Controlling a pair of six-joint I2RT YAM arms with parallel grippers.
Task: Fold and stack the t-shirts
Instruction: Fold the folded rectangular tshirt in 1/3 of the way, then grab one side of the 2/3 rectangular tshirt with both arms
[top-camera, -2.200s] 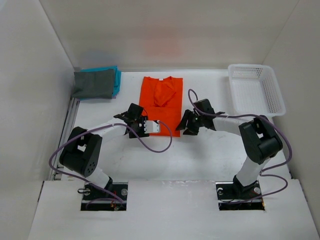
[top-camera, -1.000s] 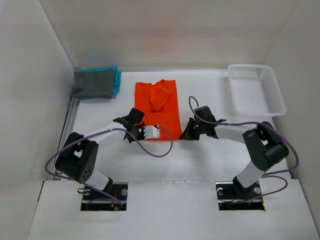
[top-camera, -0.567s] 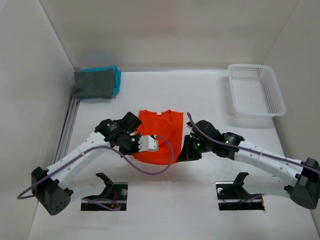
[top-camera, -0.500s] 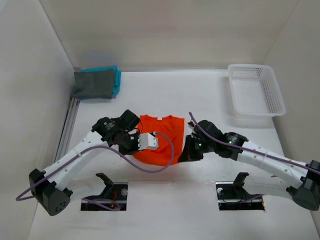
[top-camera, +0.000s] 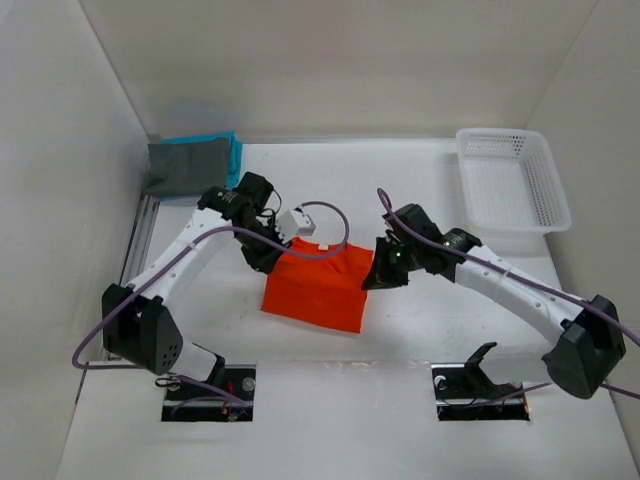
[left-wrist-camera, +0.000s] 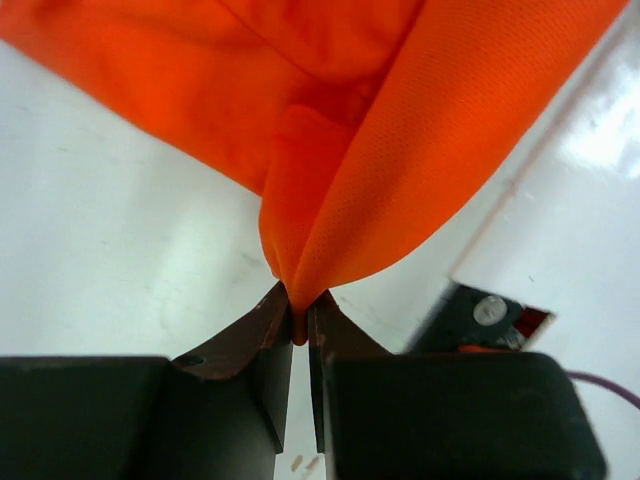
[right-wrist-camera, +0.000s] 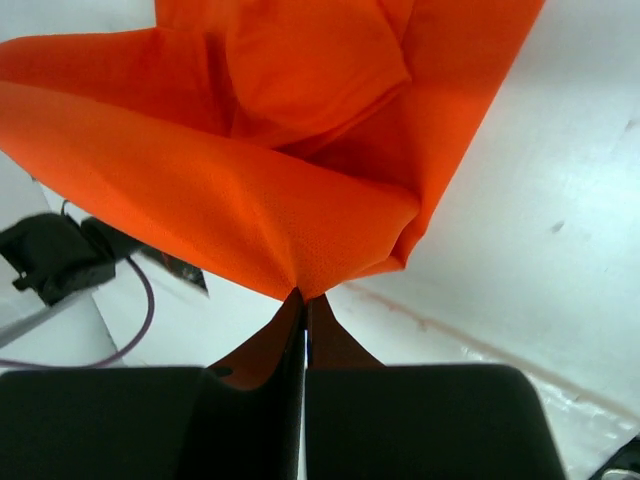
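Between my left gripper (left-wrist-camera: 298, 316) jaws: a fold of the orange t-shirt (left-wrist-camera: 400, 150), pinched tight.
Between my right gripper (right-wrist-camera: 303, 303) jaws: another fold of the same shirt, clamped.
Orange t-shirt: slung between both my grippers, over the middle of the white table (top-camera: 420, 320).
Far-left corner: dark grey t-shirt (top-camera: 185, 168) folded atop teal t-shirt (top-camera: 232, 148).
Far-right corner: white mesh basket (top-camera: 512, 180).

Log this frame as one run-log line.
left end effector: shut on orange t-shirt | right end effector: shut on orange t-shirt | folded stack: far left
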